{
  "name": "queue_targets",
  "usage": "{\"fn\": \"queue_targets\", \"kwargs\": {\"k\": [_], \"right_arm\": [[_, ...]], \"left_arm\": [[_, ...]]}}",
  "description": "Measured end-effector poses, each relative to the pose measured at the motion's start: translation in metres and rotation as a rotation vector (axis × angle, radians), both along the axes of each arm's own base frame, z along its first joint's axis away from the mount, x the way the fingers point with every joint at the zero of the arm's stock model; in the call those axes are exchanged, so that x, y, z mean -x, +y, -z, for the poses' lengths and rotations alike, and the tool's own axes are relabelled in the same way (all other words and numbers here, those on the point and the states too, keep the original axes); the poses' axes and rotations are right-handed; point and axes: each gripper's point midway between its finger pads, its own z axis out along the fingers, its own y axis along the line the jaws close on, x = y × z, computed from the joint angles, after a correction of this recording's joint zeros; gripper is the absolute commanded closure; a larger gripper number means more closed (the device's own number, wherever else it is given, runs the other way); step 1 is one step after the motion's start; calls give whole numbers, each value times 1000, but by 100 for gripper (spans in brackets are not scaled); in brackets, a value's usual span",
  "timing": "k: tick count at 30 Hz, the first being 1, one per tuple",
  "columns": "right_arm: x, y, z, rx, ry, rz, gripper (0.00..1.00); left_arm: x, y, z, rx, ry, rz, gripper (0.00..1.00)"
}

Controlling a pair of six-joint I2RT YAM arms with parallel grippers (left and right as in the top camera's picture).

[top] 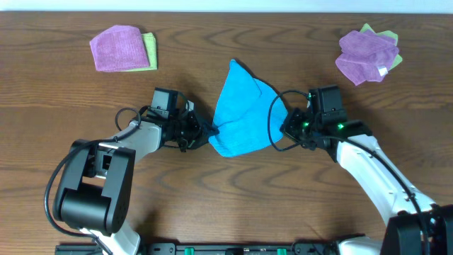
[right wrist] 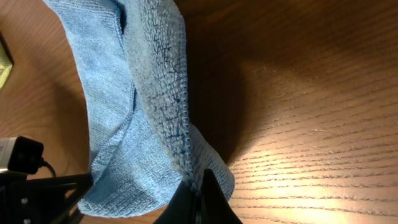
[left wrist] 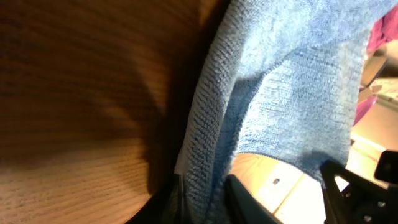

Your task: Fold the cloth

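The sky-blue cloth (top: 241,110) hangs bunched between my two grippers at the middle of the wooden table, its far corner reaching toward the back. My left gripper (top: 205,131) is part open at the cloth's left edge; in the left wrist view the cloth (left wrist: 280,93) runs up from the jaws (left wrist: 202,199). My right gripper (top: 285,127) is shut on the cloth's right edge; in the right wrist view the cloth (right wrist: 143,81) rises from the closed jaws (right wrist: 198,186). The white tag shows on the purple heap at the back right.
A purple cloth on a light green one (top: 119,48) lies at the back left. A heap of purple and light green cloths (top: 368,55) lies at the back right. The left arm's gripper body shows in the right wrist view (right wrist: 25,168).
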Motion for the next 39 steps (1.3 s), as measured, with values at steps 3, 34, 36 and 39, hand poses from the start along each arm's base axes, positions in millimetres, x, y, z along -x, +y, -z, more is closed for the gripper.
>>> {"fn": "queue_targets", "kwargs": {"k": [3, 34, 36, 39], "right_arm": [[0, 0, 0, 0, -1, 0, 99], [-7, 2, -4, -12, -32, 1, 99], [-7, 2, -4, -13, -32, 1, 99], [-7, 3, -5, -17, -32, -2, 99]], "left_arm": [[2, -1, -1, 8, 5, 9, 46], [46, -19, 18, -109, -83, 275, 94], [45, -18, 18, -113, -84, 274, 94], [42, -15, 17, -107, -86, 259, 94]]}}
